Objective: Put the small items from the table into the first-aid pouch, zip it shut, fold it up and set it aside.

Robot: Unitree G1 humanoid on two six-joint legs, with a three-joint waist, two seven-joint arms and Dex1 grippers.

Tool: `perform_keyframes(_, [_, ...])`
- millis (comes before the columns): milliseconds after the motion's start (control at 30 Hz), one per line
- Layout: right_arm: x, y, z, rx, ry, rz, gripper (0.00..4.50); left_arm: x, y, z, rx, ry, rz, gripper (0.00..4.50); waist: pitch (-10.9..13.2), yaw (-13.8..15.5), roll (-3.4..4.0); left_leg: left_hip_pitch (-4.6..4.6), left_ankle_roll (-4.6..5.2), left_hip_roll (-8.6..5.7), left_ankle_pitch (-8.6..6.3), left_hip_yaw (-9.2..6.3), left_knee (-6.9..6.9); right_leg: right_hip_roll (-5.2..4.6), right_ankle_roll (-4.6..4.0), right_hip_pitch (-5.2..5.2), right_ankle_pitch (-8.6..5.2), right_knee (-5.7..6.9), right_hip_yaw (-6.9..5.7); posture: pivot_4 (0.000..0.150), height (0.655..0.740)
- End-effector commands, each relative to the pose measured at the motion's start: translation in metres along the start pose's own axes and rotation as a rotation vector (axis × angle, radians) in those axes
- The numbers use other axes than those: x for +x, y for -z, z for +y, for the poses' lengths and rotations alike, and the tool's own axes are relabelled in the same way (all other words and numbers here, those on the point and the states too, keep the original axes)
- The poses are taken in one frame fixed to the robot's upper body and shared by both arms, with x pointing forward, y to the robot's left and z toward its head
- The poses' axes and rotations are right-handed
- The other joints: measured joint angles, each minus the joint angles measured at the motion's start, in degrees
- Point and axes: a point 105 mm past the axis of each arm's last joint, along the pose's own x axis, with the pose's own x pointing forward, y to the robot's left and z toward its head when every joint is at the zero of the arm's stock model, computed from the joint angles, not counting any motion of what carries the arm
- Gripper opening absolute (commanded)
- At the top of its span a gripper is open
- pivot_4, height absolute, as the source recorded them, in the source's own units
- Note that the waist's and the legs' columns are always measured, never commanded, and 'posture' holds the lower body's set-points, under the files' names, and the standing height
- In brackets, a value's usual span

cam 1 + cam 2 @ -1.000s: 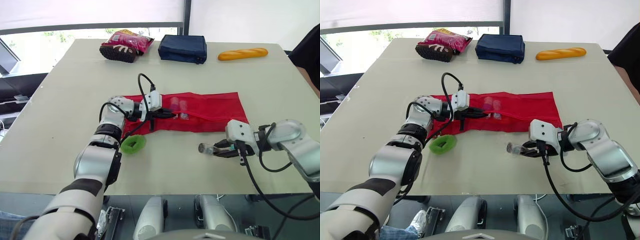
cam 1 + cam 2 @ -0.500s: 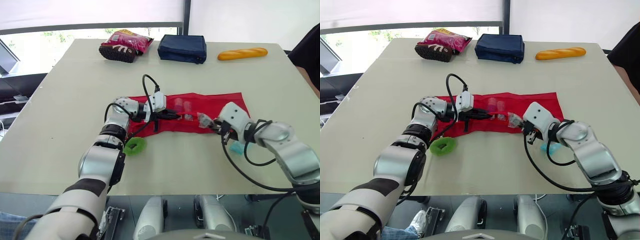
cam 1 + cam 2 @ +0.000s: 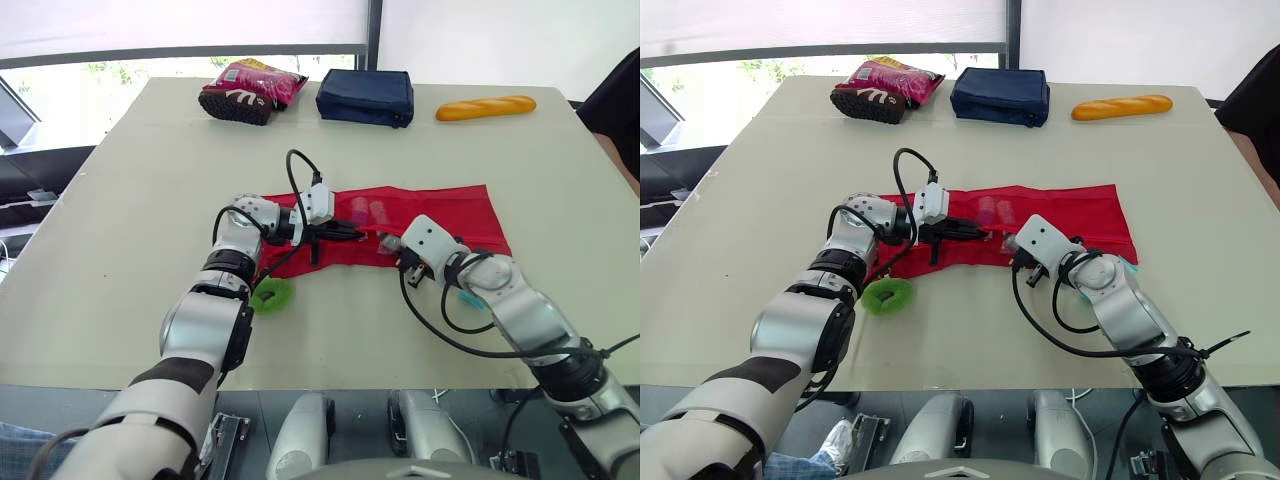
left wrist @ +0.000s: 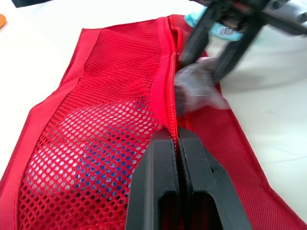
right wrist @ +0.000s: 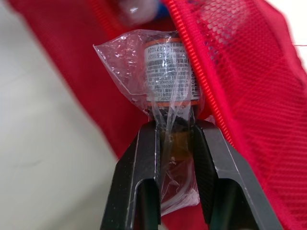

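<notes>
The right gripper (image 5: 173,128) is clamping a bagged vial (image 5: 168,67) at the pouch (image 3: 450,212) zipper (image 4: 170,100); the left gripper (image 4: 175,136) is pinching that zipper's edge. Mesh (image 4: 120,91) is blurring the items (image 4: 91,167) inside.

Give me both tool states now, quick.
Left tool: shut, pinching the red pouch at its zipper edge.
Right tool: shut on a bagged small bottle, at the pouch's opening.
</notes>
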Motion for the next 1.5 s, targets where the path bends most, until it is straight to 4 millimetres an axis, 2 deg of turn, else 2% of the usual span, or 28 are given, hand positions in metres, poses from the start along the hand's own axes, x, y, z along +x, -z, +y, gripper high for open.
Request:
perform_keyframes(33, [-0.005, -0.017, -0.027, -0.006, 0.160, -0.062, 0.42, 0.000, -0.010, 0.003, 0.050, 0.002, -0.031, 0.00, 0.00, -0.01, 0.00, 0.00, 0.00, 0.00, 0.00, 0.00, 0.00, 0.00, 0.00, 0.00, 0.00, 0.00, 0.00, 0.150, 0.7105])
perform_keyframes(200, [0.003, -0.020, -0.027, 0.038, 0.201, -0.068, 0.42, 0.003, -0.011, 0.001, 0.052, 0.019, -0.038, 0.00, 0.00, -0.04, 0.00, 0.00, 0.00, 0.00, 0.00, 0.01, 0.00, 0.00, 0.00, 0.00, 0.00, 0.00, 0.00, 0.150, 0.7105])
perform_keyframes(467, [0.032, -0.036, -0.027, 0.063, 0.257, -0.125, 0.42, 0.006, -0.012, 0.000, 0.054, 0.028, -0.041, 0.00, 0.00, -0.27, 0.01, 0.01, 0.00, 0.00, 0.00, 0.00, -0.01, 0.01, 0.00, -0.01, 0.00, 0.01, 0.00, 0.150, 0.7105])
perform_keyframes(667, [0.041, -0.046, -0.020, 0.107, 0.211, -0.185, 0.42, 0.006, -0.014, 0.001, 0.053, 0.025, -0.048, 0.00, 0.00, -0.27, 0.01, 0.01, 0.00, 0.00, 0.00, 0.00, -0.02, 0.01, 0.00, -0.01, 0.00, 0.00, 0.00, 0.150, 0.7105])
perform_keyframes(733, [0.040, -0.047, -0.018, 0.128, 0.184, -0.197, 1.51, 0.006, -0.013, 0.000, 0.052, 0.027, -0.047, 0.00, 0.00, -0.28, 0.01, 0.01, 0.00, 0.00, 0.00, -0.01, -0.02, 0.01, 0.00, -0.01, 0.00, 0.01, 0.01, 0.150, 0.7105])
perform_keyframes(833, [0.037, -0.044, -0.017, 0.142, 0.162, -0.204, 2.42, 0.004, -0.011, 0.000, 0.051, 0.029, -0.042, 0.00, 0.00, -0.32, 0.01, 0.00, 0.00, 0.00, 0.00, -0.02, -0.02, 0.01, 0.00, -0.01, 0.00, 0.01, 0.00, 0.150, 0.7105])
perform_keyframes(900, [0.033, -0.041, -0.018, 0.143, 0.143, -0.199, 3.24, 0.002, -0.011, 0.000, 0.049, 0.023, -0.038, 0.00, 0.00, -0.32, 0.01, 0.01, 0.00, 0.00, 0.00, -0.03, -0.02, 0.02, 0.00, -0.01, 0.00, 0.02, 0.00, 0.150, 0.7105])
perform_keyframes(967, [0.022, -0.038, -0.013, 0.136, 0.075, -0.205, 3.84, 0.000, -0.010, 0.002, 0.046, 0.013, -0.033, 0.00, 0.00, -0.23, 0.01, 0.01, 0.00, 0.00, 0.00, -0.04, -0.02, 0.02, 0.00, -0.01, 0.00, 0.02, 0.00, 0.150, 0.7105])
perform_keyframes(1167, [-0.017, -0.036, 0.003, 0.179, -0.078, -0.218, 3.84, -0.006, -0.007, 0.003, 0.038, -0.003, -0.018, 0.00, 0.00, -0.19, 0.01, -0.02, 0.01, 0.00, 0.00, -0.07, -0.02, 0.00, 0.00, 0.00, 0.00, 0.00, -0.02, 0.150, 0.7105])
perform_keyframes(1300, [-0.036, -0.034, 0.000, 0.223, -0.094, -0.226, 3.84, -0.007, -0.008, 0.005, 0.037, -0.007, -0.018, 0.00, 0.00, -0.16, 0.01, 0.02, 0.01, 0.06, 0.00, -0.08, -0.02, 0.08, 0.00, 0.00, -0.01, 0.01, -0.03, 0.150, 0.7105])
perform_keyframes(1367, [-0.039, -0.027, -0.003, 0.253, -0.078, -0.211, 3.84, -0.007, -0.009, 0.005, 0.038, -0.005, -0.020, 0.00, -0.01, -0.12, 0.01, 0.02, 0.01, 0.06, 0.00, -0.07, -0.02, 0.08, 0.00, 0.00, -0.01, 0.01, -0.02, 0.150, 0.7105])
perform_keyframes(1400, [-0.038, -0.021, -0.005, 0.255, -0.063, -0.196, 3.29, -0.006, -0.010, 0.005, 0.038, -0.002, -0.022, 0.00, -0.01, -0.10, 0.01, 0.02, 0.01, 0.06, 0.00, -0.06, -0.02, 0.07, 0.00, 0.01, -0.01, -0.01, -0.02, 0.150, 0.7105])
perform_keyframes(1433, [-0.034, -0.017, -0.007, 0.253, -0.048, -0.179, 3.03, -0.005, -0.010, 0.004, 0.038, 0.004, -0.025, 0.00, -0.01, -0.09, 0.01, 0.02, 0.01, 0.05, 0.00, -0.06, -0.02, 0.07, 0.00, 0.01, -0.01, -0.02, -0.02, 0.150, 0.7105])
perform_keyframes(1467, [-0.030, -0.014, -0.008, 0.254, -0.035, -0.169, 2.38, -0.004, -0.010, 0.003, 0.040, 0.012, -0.026, 0.00, -0.01, -0.09, 0.01, 0.01, 0.01, 0.04, 0.00, -0.05, -0.02, 0.05, 0.00, 0.01, -0.01, -0.02, -0.02, 0.150, 0.7105])
perform_keyframes(1500, [-0.026, -0.014, -0.008, 0.257, -0.026, -0.163, 2.01, -0.003, -0.011, 0.003, 0.042, 0.017, -0.028, 0.00, 0.00, -0.14, 0.01, 0.01, 0.01, 0.03, 0.00, -0.03, -0.02, 0.05, 0.00, 0.01, -0.01, -0.03, -0.01, 0.150, 0.7105])
